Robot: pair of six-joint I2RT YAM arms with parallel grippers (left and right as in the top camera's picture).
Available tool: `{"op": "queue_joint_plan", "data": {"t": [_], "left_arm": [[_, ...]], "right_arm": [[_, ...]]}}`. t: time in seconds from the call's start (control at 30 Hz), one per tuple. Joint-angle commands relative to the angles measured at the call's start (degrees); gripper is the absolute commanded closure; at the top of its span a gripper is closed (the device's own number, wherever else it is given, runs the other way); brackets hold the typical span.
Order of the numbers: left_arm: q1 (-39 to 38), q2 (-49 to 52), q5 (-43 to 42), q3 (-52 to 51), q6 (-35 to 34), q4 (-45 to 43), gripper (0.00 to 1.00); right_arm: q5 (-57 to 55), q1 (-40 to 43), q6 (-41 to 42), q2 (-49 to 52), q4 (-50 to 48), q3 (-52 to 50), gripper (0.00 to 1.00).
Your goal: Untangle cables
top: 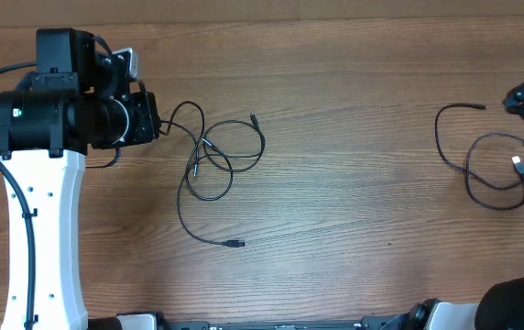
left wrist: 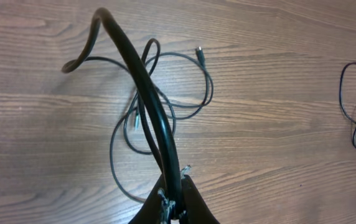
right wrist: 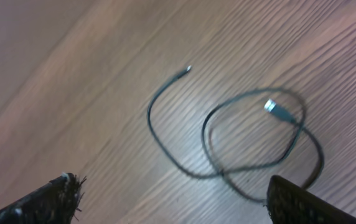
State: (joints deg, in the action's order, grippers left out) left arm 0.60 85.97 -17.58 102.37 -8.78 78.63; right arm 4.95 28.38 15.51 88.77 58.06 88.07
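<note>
cable tangle [top: 212,158]: 1 | loose cable [right wrist: 220,171]: 1 | wooden table [top: 354,238]: 1

cables [left wrist: 152,106]: black | table [top: 354,211]: brown wood grain | left arm [top: 47,229]: white

Left arm [top: 49,229]: a white link with small dark screw holes is shown, and a black wire [top: 30,247] is clipped along it. Black motor housings [top: 70,115] are mounted above, one marked by a green light [top: 17,113]. The right gripper [right wrist: 172,186] is seen with black fingers [right wrist: 47,202], frayed and fuzzy at the edges.
</note>
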Motion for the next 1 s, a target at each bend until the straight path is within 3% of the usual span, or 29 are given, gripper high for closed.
{"op": "queue_joint_plan", "data": {"t": [0.0, 0.3, 0.43, 0.5, 0.97], "left_arm": [[-2.4, -0.5, -0.6, 1.3, 1.1, -1.4, 0.96], [-14.3, -0.6, -16.1, 1.3, 4.1, -17.9, 0.96], [-17.1, -0.6, -25.9, 1.3, 3.8, -28.2, 0.96], [-17.3, -0.6, -26.9, 1.3, 1.7, -30.7, 0.96], [-21.2, 4.3, -14.2, 1.2, 1.5, -8.0, 0.96]], "right_arm": [[3.1, -1.4, -1.0, -0.1, 2.4, 1.6, 0.02], [20.4, -5.5, -12.5, -0.1, 9.6, 1.6, 0.0], [22.6, -8.4, -14.6, -0.1, 10.0, 1.6, 0.0], [22.6, -10.0, -15.9, -0.1, 10.0, 1.6, 0.0], [21.5, -15.0, -16.0, -0.1, 10.7, 1.6, 0.0]]}}
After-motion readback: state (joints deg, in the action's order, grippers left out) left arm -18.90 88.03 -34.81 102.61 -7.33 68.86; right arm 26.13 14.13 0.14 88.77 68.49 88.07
